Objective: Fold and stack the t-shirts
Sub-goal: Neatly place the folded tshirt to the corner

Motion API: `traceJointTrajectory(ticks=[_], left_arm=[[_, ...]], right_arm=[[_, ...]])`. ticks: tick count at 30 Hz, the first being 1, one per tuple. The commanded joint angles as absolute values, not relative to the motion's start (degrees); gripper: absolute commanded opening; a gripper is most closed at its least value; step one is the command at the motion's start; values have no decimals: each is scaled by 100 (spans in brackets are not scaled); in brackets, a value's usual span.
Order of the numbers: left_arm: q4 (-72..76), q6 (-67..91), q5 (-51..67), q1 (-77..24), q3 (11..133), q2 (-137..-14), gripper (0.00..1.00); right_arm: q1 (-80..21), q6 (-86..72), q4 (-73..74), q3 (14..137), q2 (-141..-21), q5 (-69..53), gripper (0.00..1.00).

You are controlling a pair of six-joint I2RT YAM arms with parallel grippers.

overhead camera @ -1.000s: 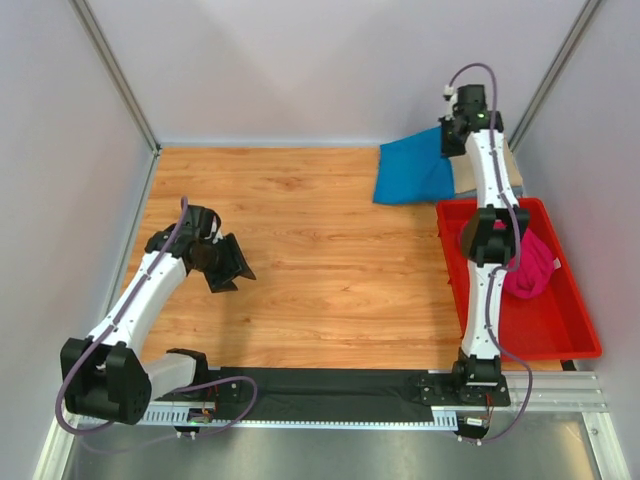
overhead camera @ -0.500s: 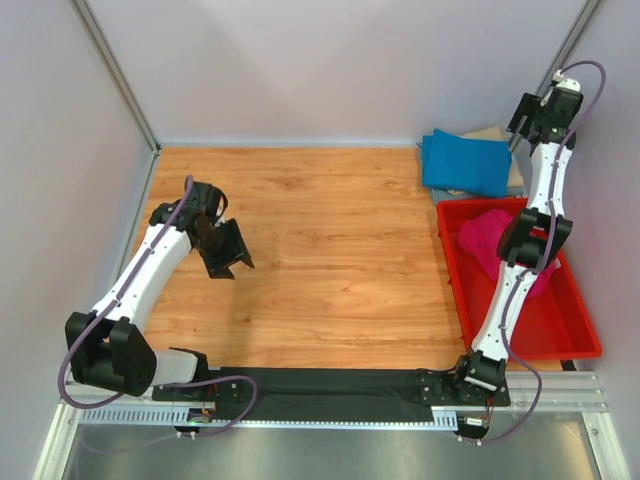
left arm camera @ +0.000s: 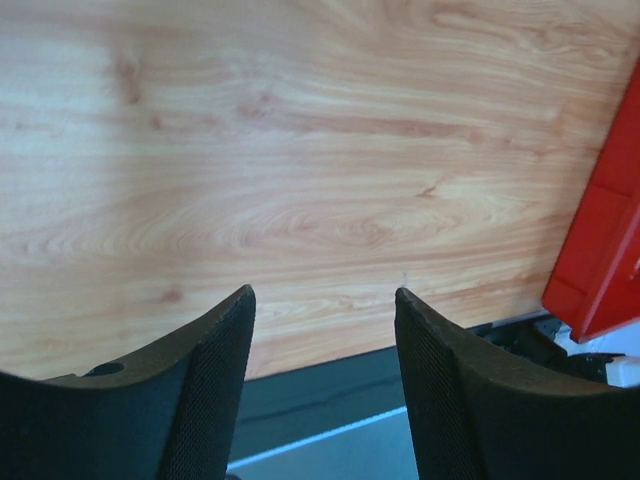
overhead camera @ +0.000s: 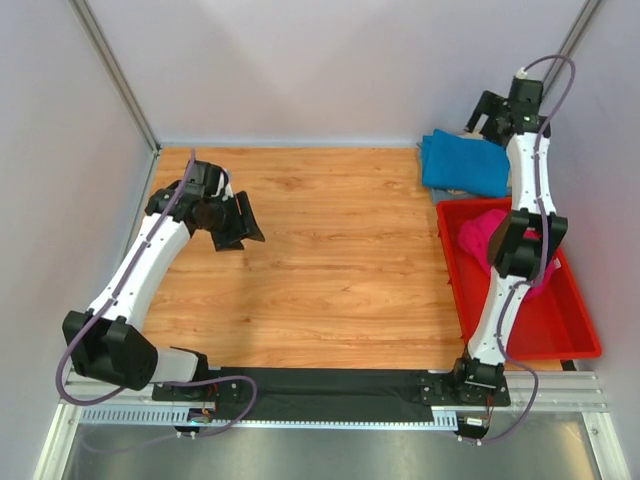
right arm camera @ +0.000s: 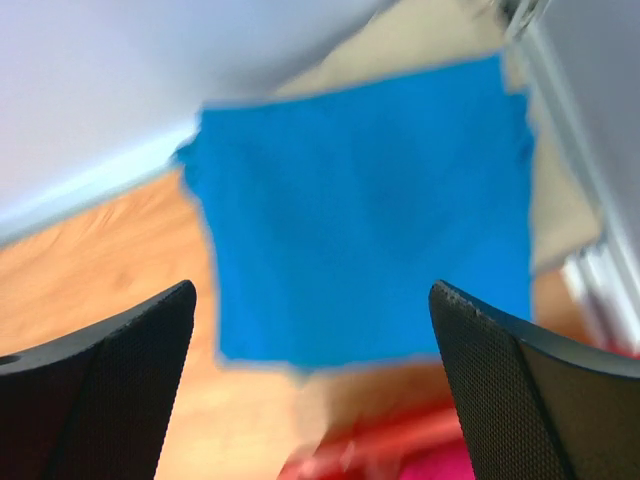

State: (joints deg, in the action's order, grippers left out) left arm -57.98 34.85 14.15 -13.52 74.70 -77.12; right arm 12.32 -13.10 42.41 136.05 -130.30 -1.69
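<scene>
Right gripper (right arm camera: 310, 290): jaws spread to full width, nothing between them, raised at the far right corner of the table (overhead camera: 340, 260), looking down onto the stack. Directly beneath and slightly ahead of it lies the blue shirt (right arm camera: 370, 200), folded flat into a rough rectangle, its longer side running left to right in the overhead view and parallel to the back wall. It is the top item of the stack and free of the fingers. Beneath it, a tan shirt (right arm camera: 440, 35) shows as a beige margin past the far and right edges. Next outward, toward the near edge, is the red bin (overhead camera: 520, 352), long axis running near to far, its far end just beside the stack. Contents: one pink shirt (overhead camera: 480, 232), unfolded and bunched at the far end of the bin, partly hidden by the right arm, with no clear long axis of its own. Judgement: the pink shirt is the next item due, and it lies on the near side of the right gripper – back toward the arm's own base and lower down, so the reach turns inward, not outward. The right arm is much the nearer. Left gripper (overhead camera: 240, 225): jaws parted, holding nothing, hovering over bare wood on the left side of the table – well apart from the bin and the stack, with the open middle of the table between.
</scene>
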Motion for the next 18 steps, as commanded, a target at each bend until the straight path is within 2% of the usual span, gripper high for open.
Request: traceJointTrajectory(ticks=[1, 2, 5, 8, 12, 16, 17, 18], left_arm=[[-5160, 2866, 2038, -1380, 7665, -7376, 66], [-4907, 2874, 2300, -1380, 7638, -7304, 66], [-4528, 3127, 2714, -1389, 7506, -7023, 66], [-4298, 3304, 3005, -1485, 7366, -6900, 66], [-4447, 3261, 3059, -1722, 7444, -6847, 66], [-4517, 3305, 3015, -2038, 7480, -6689, 70], [-4552, 3305, 3015, -2074, 7471, -6671, 98], [-4596, 3287, 2980, -2100, 7445, -6636, 99]], right_arm=[[362, -1871, 5255, 12774, -11323, 560, 100], [195, -1950, 5299, 12074, -11042, 589, 100], [-631, -2389, 5641, 11078, -10022, 720, 100], [-1570, -2758, 6221, 10785, -9318, 905, 100], [-2082, -3031, 6767, 10574, -8571, 528, 100], [-2171, -3401, 7163, 10206, -7973, 176, 100], [-2171, -3410, 7137, 10091, -7719, 97, 100], [-2171, -3428, 7093, 9994, -7604, -121, 100]])
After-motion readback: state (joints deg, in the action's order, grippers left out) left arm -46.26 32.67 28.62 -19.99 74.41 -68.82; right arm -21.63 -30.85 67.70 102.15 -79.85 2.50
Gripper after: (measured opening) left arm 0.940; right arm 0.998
